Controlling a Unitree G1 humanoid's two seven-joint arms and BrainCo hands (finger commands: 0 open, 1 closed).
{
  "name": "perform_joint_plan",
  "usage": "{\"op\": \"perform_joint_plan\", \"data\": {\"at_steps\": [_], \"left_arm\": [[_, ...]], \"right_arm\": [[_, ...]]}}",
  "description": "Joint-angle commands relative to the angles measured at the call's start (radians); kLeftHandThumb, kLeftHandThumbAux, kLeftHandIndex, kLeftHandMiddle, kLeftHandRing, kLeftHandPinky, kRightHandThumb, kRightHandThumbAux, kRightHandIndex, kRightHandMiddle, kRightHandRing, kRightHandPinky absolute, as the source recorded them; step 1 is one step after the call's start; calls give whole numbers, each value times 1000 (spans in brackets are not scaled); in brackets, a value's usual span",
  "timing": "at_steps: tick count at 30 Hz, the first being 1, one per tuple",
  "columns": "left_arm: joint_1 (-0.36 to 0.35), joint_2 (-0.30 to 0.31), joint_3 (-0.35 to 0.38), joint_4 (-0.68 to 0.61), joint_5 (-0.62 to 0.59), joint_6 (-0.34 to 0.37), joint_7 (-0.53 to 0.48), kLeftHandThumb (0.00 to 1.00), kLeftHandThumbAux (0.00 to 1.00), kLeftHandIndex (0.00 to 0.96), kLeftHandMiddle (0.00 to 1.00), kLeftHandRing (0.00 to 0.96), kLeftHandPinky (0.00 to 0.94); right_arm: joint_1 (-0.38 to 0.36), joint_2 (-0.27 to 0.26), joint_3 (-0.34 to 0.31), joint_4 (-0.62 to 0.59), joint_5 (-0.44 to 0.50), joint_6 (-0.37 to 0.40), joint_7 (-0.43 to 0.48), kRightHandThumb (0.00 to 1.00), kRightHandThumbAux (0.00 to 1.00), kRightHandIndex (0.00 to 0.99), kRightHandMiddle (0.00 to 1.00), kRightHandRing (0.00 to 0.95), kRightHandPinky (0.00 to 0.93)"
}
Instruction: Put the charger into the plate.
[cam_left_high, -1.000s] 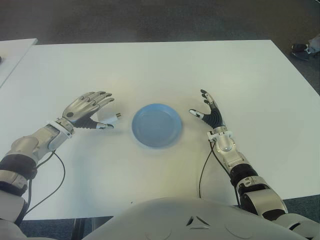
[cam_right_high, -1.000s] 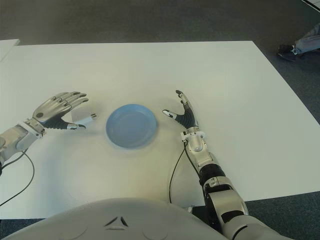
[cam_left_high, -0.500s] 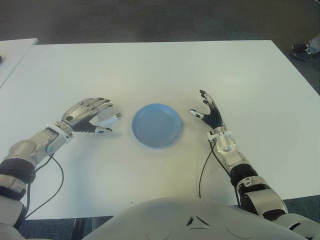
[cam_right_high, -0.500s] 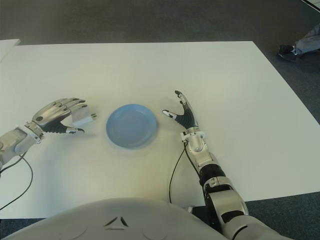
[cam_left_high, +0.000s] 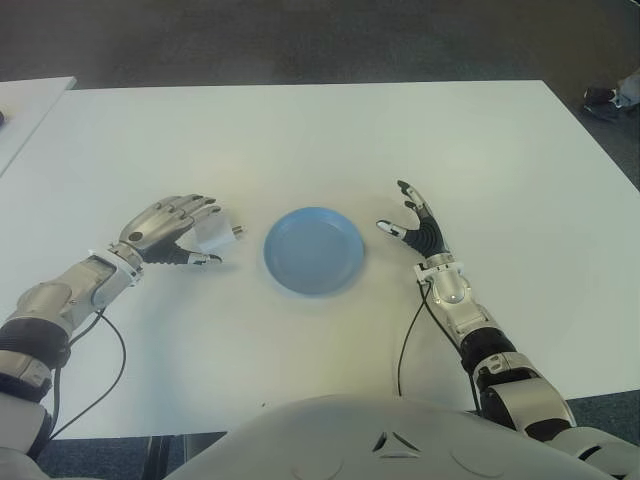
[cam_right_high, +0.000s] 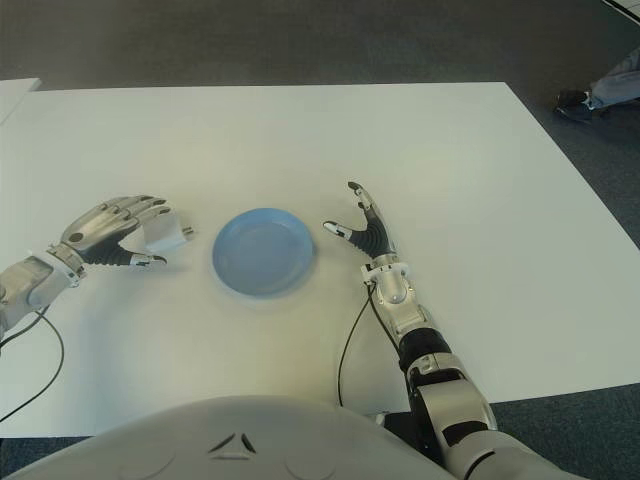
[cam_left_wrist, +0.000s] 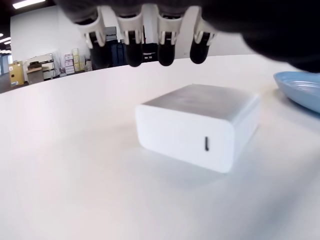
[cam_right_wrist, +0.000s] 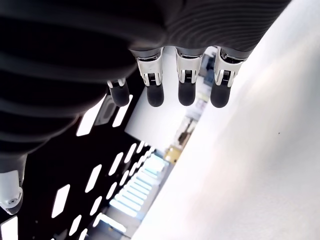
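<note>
The white charger (cam_left_high: 214, 234) lies flat on the white table (cam_left_high: 320, 140), its prongs pointing toward the blue plate (cam_left_high: 313, 250) just to its right. In the left wrist view the charger (cam_left_wrist: 200, 125) sits under my fingertips (cam_left_wrist: 134, 52), which hover above it without touching. My left hand (cam_left_high: 192, 232) arches over the charger from the left, open, thumb on the near side. The plate (cam_left_wrist: 300, 87) holds nothing. My right hand (cam_left_high: 412, 222) shows to the right of the plate, fingers spread and holding nothing.
A second white table (cam_left_high: 25, 105) shows at the far left. A person's shoe (cam_left_high: 603, 97) is on the dark floor at the far right. Black cables (cam_left_high: 118, 352) trail from both wrists toward the near table edge.
My left hand has drawn back slightly to the left and lowered its fingers over the charger. The charger, the plate and the right hand have hardly moved.
</note>
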Motion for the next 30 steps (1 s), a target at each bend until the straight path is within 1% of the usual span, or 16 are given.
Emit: {"op": "perform_joint_plan", "data": {"at_steps": [1,12,20,30], "left_arm": [[-6,-48,-15,43,29,41,32,329,138,0,0,0,0],[-36,-121,-8,140,-5,76,69,345,128,0,0,0,0],[-51,-159,-2,179,-39,86,63,361,129,0,0,0,0],[-73,-202,-2,219,-57,109,77,370,134,0,0,0,0]], "right_arm": [[111,29,17,86,-2,19,5,65,484,0,18,52,85],[113,25,21,89,-10,12,-5,62,481,0,18,52,86],[117,26,21,89,-9,13,-5,73,481,0,21,58,98],[120,32,20,87,-4,8,-5,75,487,0,9,41,87]]}}
